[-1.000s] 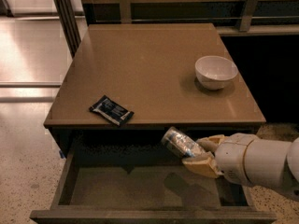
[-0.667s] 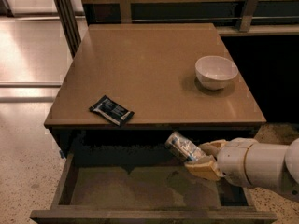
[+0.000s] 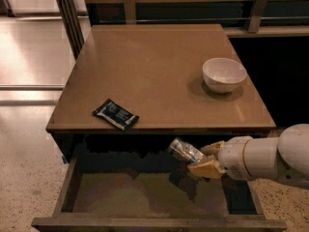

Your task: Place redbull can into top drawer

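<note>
One risk: letting go too high with the tan-fingered tool [image 3: 198,159], clenched on the tilted slim silver redbull can [image 3: 181,150] above the open dark-brown wooden top drawer [image 3: 159,223], bouncing it out

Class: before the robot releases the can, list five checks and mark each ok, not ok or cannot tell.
1. Wide dark-brown wooden top drawer pulled open: ok.
2. Slim silver-and-blue redbull can clamped in the tool, just below the front edge of the brown tabletop: ok.
3. Can above the drawer's inside, not the tabletop: ok.
4. Can low enough for a gentle drop: cannot tell.
5. White round bowl and flat black snack packet on the tabletop, away from the tool: ok.
</note>
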Controlling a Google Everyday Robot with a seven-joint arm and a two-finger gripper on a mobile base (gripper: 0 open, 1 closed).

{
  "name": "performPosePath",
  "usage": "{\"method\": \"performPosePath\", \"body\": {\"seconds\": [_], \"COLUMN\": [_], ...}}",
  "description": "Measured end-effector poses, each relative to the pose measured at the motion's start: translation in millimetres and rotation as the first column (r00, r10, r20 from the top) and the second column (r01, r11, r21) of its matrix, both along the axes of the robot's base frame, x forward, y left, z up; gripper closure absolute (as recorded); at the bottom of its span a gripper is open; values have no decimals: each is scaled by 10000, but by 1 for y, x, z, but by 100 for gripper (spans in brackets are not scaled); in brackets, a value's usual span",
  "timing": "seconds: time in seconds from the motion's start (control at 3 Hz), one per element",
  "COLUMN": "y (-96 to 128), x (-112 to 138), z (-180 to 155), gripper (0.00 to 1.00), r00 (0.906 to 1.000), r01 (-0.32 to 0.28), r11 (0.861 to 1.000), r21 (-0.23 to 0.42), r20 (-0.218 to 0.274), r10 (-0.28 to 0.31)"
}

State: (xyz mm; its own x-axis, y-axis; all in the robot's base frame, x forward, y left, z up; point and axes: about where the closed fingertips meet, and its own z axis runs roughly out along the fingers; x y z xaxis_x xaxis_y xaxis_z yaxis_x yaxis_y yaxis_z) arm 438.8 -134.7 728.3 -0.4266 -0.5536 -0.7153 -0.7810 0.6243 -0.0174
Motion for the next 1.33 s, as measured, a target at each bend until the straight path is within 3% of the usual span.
{"method": "performPosePath", "body": {"seconds": [0.33,0.67,1.33], "y": [16,26,32], "x": [25,34,31], "z": [-16,-30,-36], "gripper": [100,100,100], "r00": [9950,9874,9887], "r01": [-889,-1337,-1190], "r11": [9958,9901,9925], "r21": [214,422,284], "r20": [-448,-802,-884], "r10": [898,1367,1211]}}
